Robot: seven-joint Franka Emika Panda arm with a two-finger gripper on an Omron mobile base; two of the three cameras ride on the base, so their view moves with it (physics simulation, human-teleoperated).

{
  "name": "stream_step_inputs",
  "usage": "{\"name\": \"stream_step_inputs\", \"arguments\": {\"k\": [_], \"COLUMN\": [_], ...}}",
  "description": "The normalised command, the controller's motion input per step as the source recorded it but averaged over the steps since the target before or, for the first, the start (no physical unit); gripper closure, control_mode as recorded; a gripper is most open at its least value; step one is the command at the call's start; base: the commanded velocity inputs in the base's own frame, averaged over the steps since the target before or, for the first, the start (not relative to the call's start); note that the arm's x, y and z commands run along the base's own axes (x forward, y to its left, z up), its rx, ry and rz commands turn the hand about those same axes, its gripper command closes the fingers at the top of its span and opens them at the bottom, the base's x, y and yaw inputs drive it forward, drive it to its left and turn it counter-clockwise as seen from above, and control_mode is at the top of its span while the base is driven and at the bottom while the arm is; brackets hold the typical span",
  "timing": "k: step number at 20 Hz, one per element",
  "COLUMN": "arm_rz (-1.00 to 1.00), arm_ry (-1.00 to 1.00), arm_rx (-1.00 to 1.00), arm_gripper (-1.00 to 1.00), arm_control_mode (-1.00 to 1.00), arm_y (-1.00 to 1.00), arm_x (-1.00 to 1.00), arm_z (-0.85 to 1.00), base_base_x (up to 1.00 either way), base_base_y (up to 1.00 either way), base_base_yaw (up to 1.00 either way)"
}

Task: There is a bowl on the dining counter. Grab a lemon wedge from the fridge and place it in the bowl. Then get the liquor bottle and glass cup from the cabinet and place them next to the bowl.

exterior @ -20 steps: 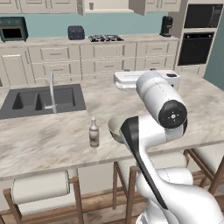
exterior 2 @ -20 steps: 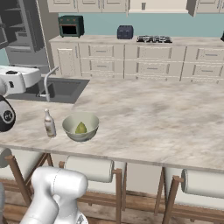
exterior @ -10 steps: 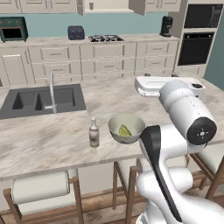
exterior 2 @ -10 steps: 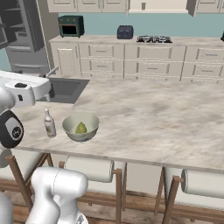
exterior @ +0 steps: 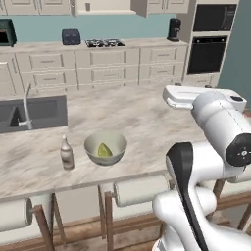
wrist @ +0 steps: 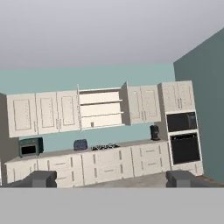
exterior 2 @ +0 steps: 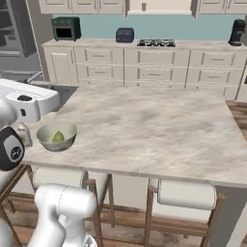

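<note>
Landmark: the round pale grey-green bowl with a wide rim [exterior: 105, 147], sitting near the front edge of the long beige marbled stone worktop [exterior: 147, 112].

Far left of the bowl, and further back: dark sink basin [exterior: 34, 112] sunk into the worktop, slim metal tap [exterior: 27, 105] at its front edge.

Just left of the bowl, close but apart: small slim liquor bottle, pale neck and cap over a brownish body [exterior: 66, 153], upright. Placed there, by the look of it, to satisfy the "next to the bowl" part of the task.

Inside the bowl: small yellow-green lemon wedge [exterior: 104, 150], resting low against the wall. Lemon step judged complete.

No grey tumbler beside the bowl; glass cup judged the remaining item.

Right of the bowl: white arm [exterior: 215, 127] raised over the worktop, hand turned away from the bowl toward the far wall.

Beyond the bowl, on that wall: cream upper cabinet with panelled doors swung open [wrist: 100, 108], beige shelves exposed, squarely ahead in the hand view. Probably lined up for the next fetch; shelf contents too small to tell.

Fingers [wrist: 40, 179] set wide apart, gripper [wrist: 114, 179] holding nothing.
</note>
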Motion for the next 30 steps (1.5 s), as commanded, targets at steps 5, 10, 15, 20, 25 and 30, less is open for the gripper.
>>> {"name": "stream_step_inputs", "arguments": {"k": [5,10,15,20,25,30], "arm_rz": [0.0,0.0,0.0,0.0,0.0,0.0], "arm_ry": [0.0,0.0,0.0,0.0,0.0,0.0], "arm_rx": [0.0,0.0,0.0,0.0,0.0,0.0], "arm_gripper": [-1.0,-1.0,-1.0,-1.0,-1.0,-1.0], "arm_control_mode": [1.0,1.0,1.0,1.0,1.0,1.0], "arm_y": [0.0,0.0,0.0,0.0,0.0,0.0], "arm_x": [0.0,0.0,0.0,0.0,0.0,0.0], "arm_z": [0.0,0.0,0.0,0.0,0.0,0.0], "base_base_x": [-0.05,-0.02,-0.05,-0.15,-0.12,0.0], "base_base_y": [-1.0,-1.0,-1.0,-1.0,-1.0,-1.0], "base_base_yaw": [-0.05,-0.05,-0.05,-0.05,-0.05,-0.03]}}
